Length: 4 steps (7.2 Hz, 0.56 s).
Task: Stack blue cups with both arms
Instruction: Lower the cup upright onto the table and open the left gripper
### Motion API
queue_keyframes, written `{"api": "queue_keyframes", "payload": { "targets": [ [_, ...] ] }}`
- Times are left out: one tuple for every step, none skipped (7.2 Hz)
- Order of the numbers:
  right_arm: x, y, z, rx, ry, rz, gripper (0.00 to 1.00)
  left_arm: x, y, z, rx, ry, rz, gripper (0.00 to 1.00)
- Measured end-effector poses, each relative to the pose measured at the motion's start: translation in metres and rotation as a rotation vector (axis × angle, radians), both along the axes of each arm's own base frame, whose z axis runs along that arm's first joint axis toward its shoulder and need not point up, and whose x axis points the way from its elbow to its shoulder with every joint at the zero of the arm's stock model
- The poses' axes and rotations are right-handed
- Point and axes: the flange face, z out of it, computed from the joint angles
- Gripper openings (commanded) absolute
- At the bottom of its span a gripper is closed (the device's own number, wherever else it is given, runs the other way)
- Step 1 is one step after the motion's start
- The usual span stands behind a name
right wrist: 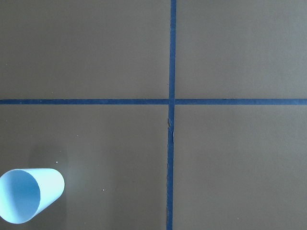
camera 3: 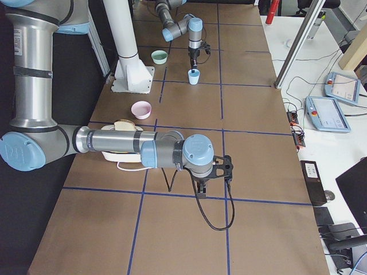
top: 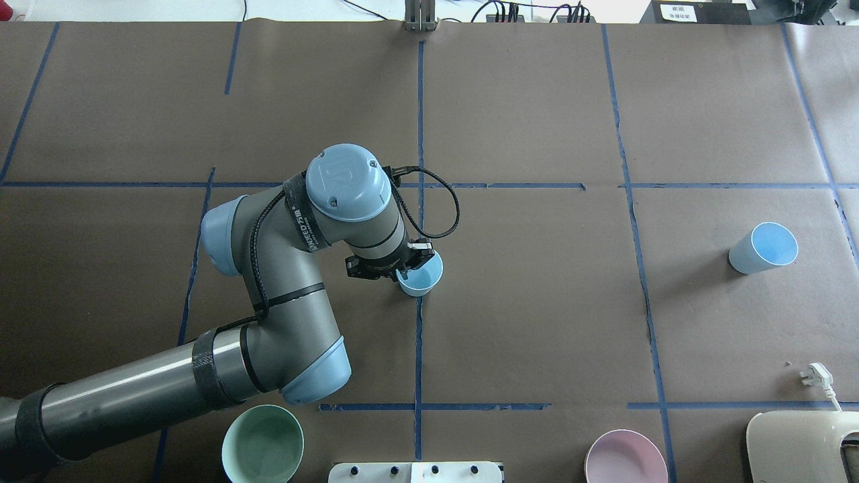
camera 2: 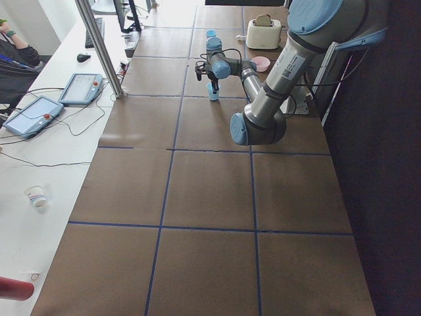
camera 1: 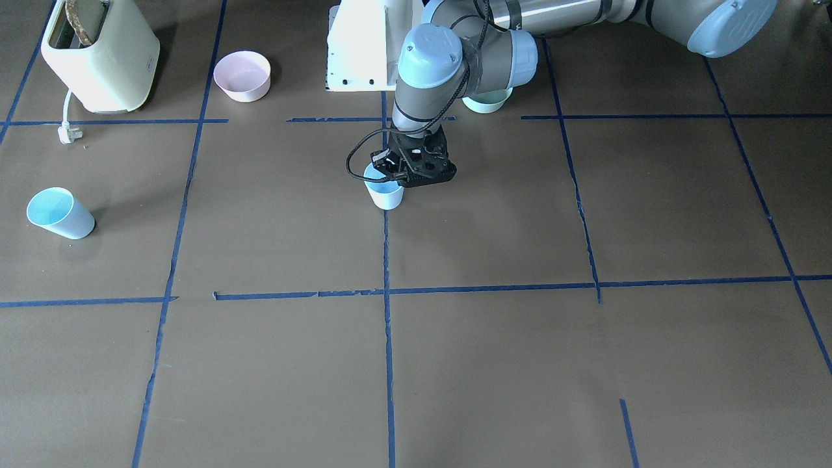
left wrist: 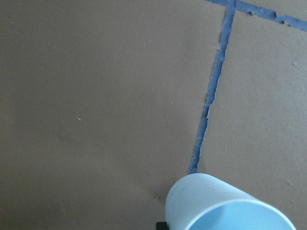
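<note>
- Table [camera 1: 520, 364]: qty 1, brown paper w/ blue tape grid.
- Arms: qty 2. Left arm [top: 282, 322] reaches to table centre. Right arm [camera 3: 114, 140] shows in the right-side view only.
- Toaster [camera 1: 101, 62]: qty 1.
- Bowls: qty 2, pink bowl [camera 1: 242, 76] and mint bowl [top: 262, 444].
- Blue cups: qty 2. Centre cup [top: 421, 280] stands on the centre tape line. Second cup [top: 763, 248] is well apart, on robot's right, ungripped.
- Left gripper [top: 401, 270]: at centre cup's rim; clamped or slack, can't tell. Rec.: let go of rim, leave cup standing, lift gripper clear.
- Right gripper [camera 3: 202, 186]: empty; open or closed, can't tell.
- Plug [camera 1: 67, 134]: qty 1.
</note>
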Motion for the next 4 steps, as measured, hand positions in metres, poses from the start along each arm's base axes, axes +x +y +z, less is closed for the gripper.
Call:
{"api": "queue_keyframes", "payload": {
  "targets": [
    [0.0, -0.001, 0.0, 0.0, 0.0, 0.0, 1.0, -0.001, 0.0, 0.001, 0.011, 0.016, 0.0, 1.0],
    [0.0, -0.001, -0.001, 0.001, 0.0, 0.001, 1.0, -0.003, 0.0, 0.0, 0.022, 0.031, -0.003, 1.0],
    [0.0, -0.002, -0.001, 0.002, 0.001, 0.001, 1.0, -0.009, 0.0, -0.004, 0.043, 0.042, -0.019, 1.0],
    [0.0, -0.002, -0.002, 0.004, 0.002, 0.001, 1.0, -0.019, 0.002, -0.007, 0.07, 0.052, -0.039, 1.0]
  ]
}}
